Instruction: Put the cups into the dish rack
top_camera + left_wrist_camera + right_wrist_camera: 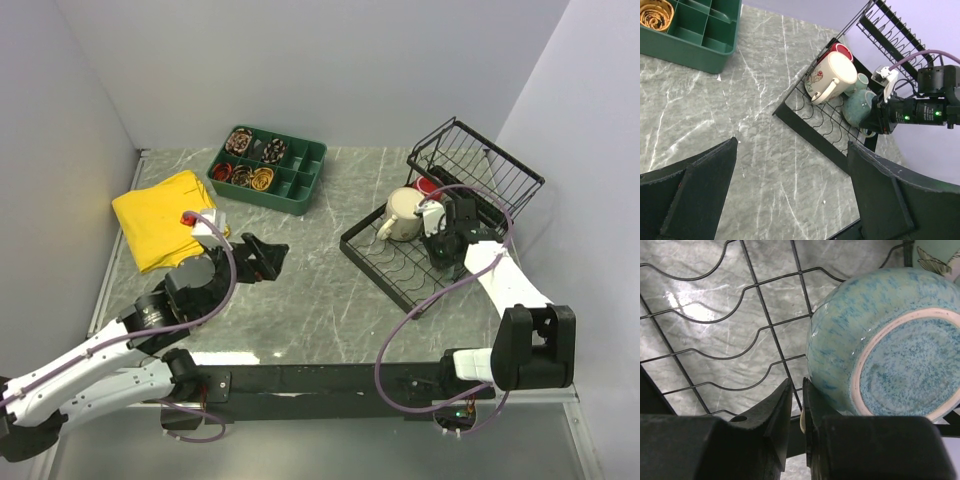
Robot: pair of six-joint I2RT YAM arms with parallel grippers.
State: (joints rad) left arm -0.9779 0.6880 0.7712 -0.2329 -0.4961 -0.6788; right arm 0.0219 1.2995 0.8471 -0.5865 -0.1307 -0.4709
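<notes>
Grey-green mug lies in the dish rack, its unglazed foot ring turned toward the right wrist camera and its glazed wall against the base wires. The right gripper is closed to a thin slit, with a pale sliver of the mug visible beyond the gap between the two fingers; whether that sliver is handle or rim cannot be told. In the top view the right arm reaches from its base at the near right table edge, forward and leftward over the rack, with the wrist pitched down onto the slotted base.

The left arm lies low across the near left of the table, its forearm angled toward the centre. The left gripper is spread wide and holds nothing, with bare marbled tabletop showing between its fingers.

Three other cups are in the rack, clustered at the end nearest its raised wire basket. The cream mug lies tilted with its handle toward the camera. The red mug sits just behind it, touching or nearly so. The pale teal mug sits between the cream mug and the grey-green one. The near rows of the slotted base are unoccupied.

A dark green compartment tray stands at the far centre, well apart from the rack. A yellow cloth lies at the left, partly beneath the left arm.
</notes>
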